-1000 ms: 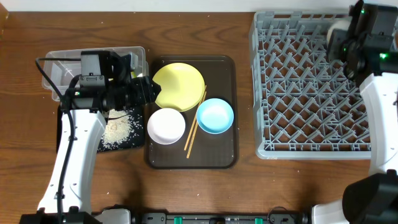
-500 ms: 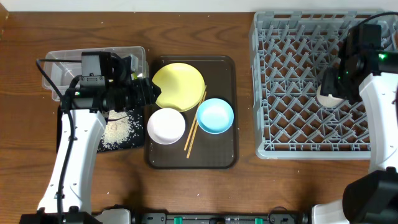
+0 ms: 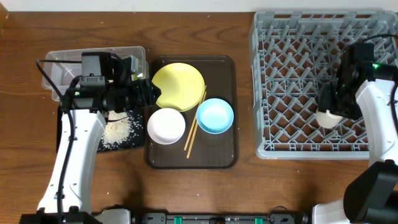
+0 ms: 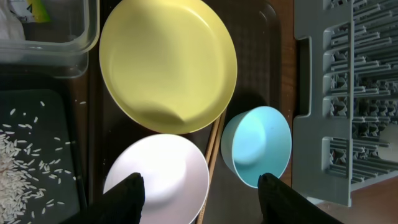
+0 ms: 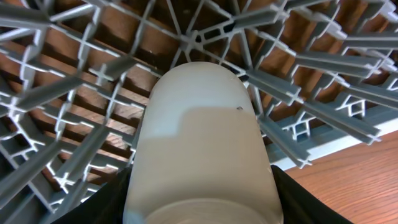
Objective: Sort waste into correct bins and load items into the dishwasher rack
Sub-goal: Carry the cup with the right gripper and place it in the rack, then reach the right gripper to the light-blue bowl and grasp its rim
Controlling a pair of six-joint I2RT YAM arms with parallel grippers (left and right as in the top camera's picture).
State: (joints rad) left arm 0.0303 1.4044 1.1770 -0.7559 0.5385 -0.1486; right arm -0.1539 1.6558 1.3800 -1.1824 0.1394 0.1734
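My right gripper (image 3: 331, 109) is shut on the white cup (image 3: 328, 118) and holds it over the front right part of the grey dishwasher rack (image 3: 258, 93). The cup (image 5: 199, 143) fills the right wrist view above the rack's lattice (image 5: 68, 93). My left gripper (image 4: 205, 199) is open and empty above the yellow plate (image 4: 168, 62), white bowl (image 4: 155, 180), blue bowl (image 4: 256, 146) and chopsticks (image 4: 214, 140). The green-yellow wrapper (image 4: 28, 9) and white tissue (image 4: 7, 25) lie in the clear tub (image 4: 74, 50). Rice grains (image 4: 18, 155) lie on the black tray (image 4: 50, 106).
The plate (image 3: 180, 84), both bowls and the chopsticks (image 3: 193, 134) sit on a dark brown serving tray (image 3: 224, 155) mid-table. The clear tub (image 3: 62, 59) and black tray (image 3: 134, 142) stand to its left, partly under my left arm. Bare wood separates serving tray and rack.
My right arm has carried the cup from the rack's far right corner toward its front right and lowered it. The left arm has not moved.
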